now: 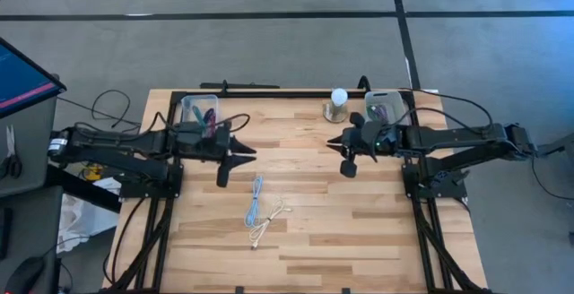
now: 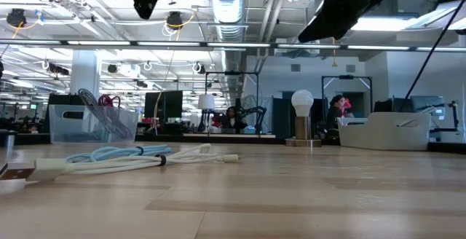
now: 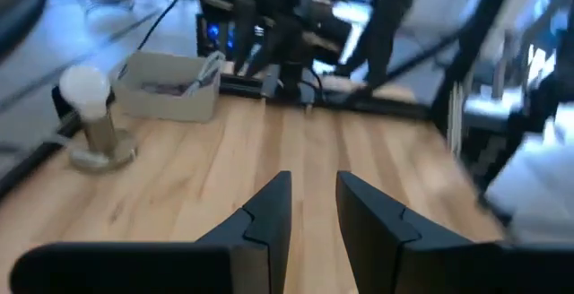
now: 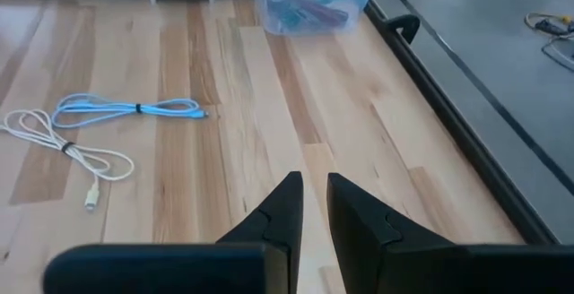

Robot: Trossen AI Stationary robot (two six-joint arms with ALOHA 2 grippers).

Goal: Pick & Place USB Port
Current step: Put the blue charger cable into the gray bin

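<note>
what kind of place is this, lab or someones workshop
Most likely a large open-plan robotics lab or office. Behind the wooden table the low view shows exposed ceiling ducts, rows of desks with monitors and a seated person. On the table lie two bundled cables, for practice.

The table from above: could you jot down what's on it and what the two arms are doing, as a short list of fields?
Surface: wooden table
Cables: blue cable and white cable, lying side by side near the middle
Left bin: clear bin at the back, holding cables
Right bin: light-grey bin at the back
Lamp: light bulb on a stand, back centre
Left tool: raised, slightly apart, empty
Right tool: raised, narrow gap, empty
</note>
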